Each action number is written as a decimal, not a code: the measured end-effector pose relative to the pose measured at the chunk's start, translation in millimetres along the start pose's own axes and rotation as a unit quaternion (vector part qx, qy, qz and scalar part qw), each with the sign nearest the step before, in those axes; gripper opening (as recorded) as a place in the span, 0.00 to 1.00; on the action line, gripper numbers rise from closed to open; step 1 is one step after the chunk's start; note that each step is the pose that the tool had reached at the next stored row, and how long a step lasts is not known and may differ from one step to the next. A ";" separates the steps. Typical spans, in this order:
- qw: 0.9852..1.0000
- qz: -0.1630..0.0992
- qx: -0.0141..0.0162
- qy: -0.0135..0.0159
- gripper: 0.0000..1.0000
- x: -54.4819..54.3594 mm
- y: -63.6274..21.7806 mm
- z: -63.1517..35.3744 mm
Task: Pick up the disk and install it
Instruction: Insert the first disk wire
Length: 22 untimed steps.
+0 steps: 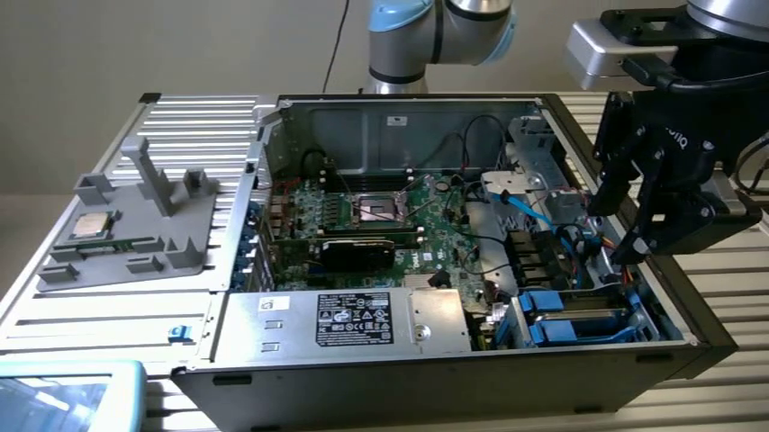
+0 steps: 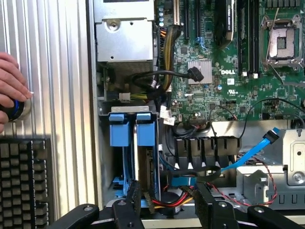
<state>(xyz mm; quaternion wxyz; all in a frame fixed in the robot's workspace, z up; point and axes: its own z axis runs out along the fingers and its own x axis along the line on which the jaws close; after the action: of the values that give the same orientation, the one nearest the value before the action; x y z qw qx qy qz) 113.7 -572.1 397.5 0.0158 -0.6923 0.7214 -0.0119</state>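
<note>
The disk [image 2: 141, 160] stands on edge in the drive bay of the open computer case [image 1: 397, 373], a silver-grey edge between two blue carrier ends [image 2: 119, 130]. In the exterior view the blue carrier [image 1: 565, 317] lies in the case's near corner on the exterior view's right. My gripper [image 1: 615, 229] hangs above that corner, over the case's side wall. It is open, and its black fingertips [image 2: 135, 193] stand wide apart with nothing held. In the wrist view the gripper [image 2: 169, 195] hovers over bundled cables just beside the bay.
A silver power supply box [image 1: 360, 319] fills the case's near side beside the bay. Loose cables cross the motherboard, and a blue data cable [image 2: 252, 150] runs beside it [image 1: 373, 216]. A CPU chip [image 1: 94, 225] rests on a grey fixture outside the case. A person's hand [image 2: 12, 88] and a keyboard [image 2: 21, 181] lie beside the case.
</note>
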 end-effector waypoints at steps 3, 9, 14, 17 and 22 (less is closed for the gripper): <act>1.000 -0.011 -0.002 -0.001 0.57 -0.2 -3.7 0.6; 0.999 -0.035 -0.006 -0.001 0.57 -0.5 -10.8 1.5; 0.997 -0.070 -0.014 -0.002 0.57 -0.4 -10.8 2.4; 0.996 -0.088 -0.016 -0.003 0.57 -0.4 -11.0 2.6; 0.995 -0.096 -0.022 -0.006 0.57 1.0 -12.2 2.6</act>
<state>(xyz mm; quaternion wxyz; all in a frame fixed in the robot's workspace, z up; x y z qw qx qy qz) 126.0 -573.6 395.3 0.0037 -0.7587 0.6514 0.0063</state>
